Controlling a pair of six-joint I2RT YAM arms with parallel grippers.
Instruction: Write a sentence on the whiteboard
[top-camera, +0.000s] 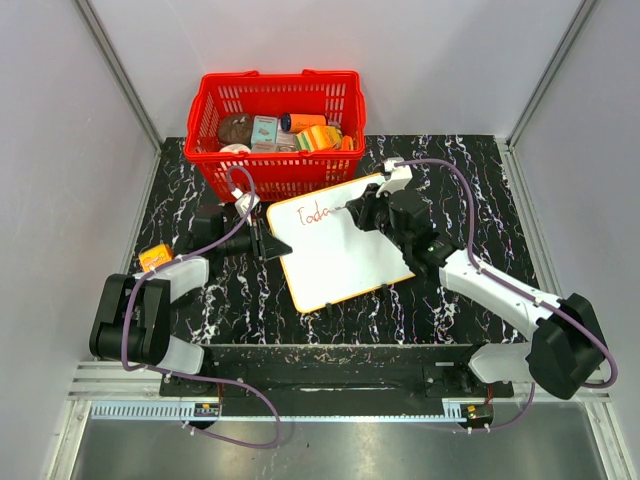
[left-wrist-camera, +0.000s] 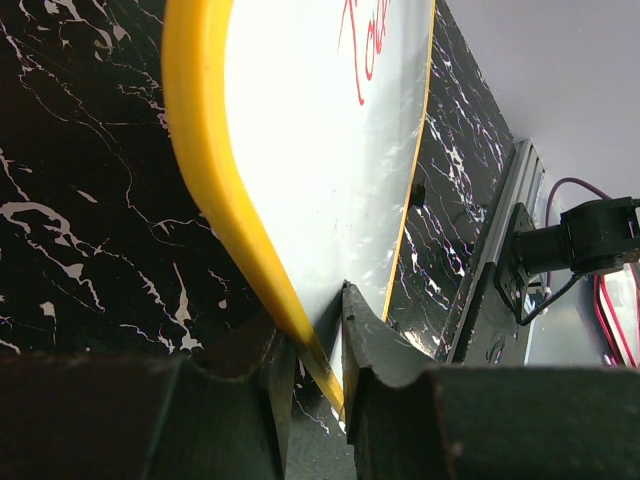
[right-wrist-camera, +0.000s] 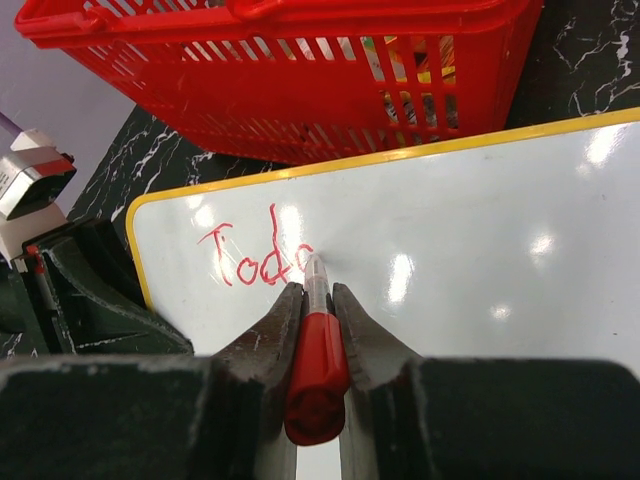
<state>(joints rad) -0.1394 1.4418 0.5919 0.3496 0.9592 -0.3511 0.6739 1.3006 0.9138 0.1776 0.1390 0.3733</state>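
The right gripper (right-wrist-camera: 316, 292) is clenched on a red marker (right-wrist-camera: 318, 370). The marker's tip touches the whiteboard (right-wrist-camera: 450, 220) at the end of the sentence (right-wrist-camera: 255, 262), 1 line of red letters reading roughly "Toda". The left gripper (left-wrist-camera: 318, 315) pinches the board's yellow-rimmed left edge between its 2 fingers. The whiteboard lies skewed on the black marbled table (top-camera: 470, 170), with its far corner just beside the red basket (top-camera: 275, 170), which holds several packets.

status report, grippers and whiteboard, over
Left gripper shut on whiteboard edge. Right gripper shut on red marker, tip on board. Sentence reads "Toda". Red basket behind, not blocking.
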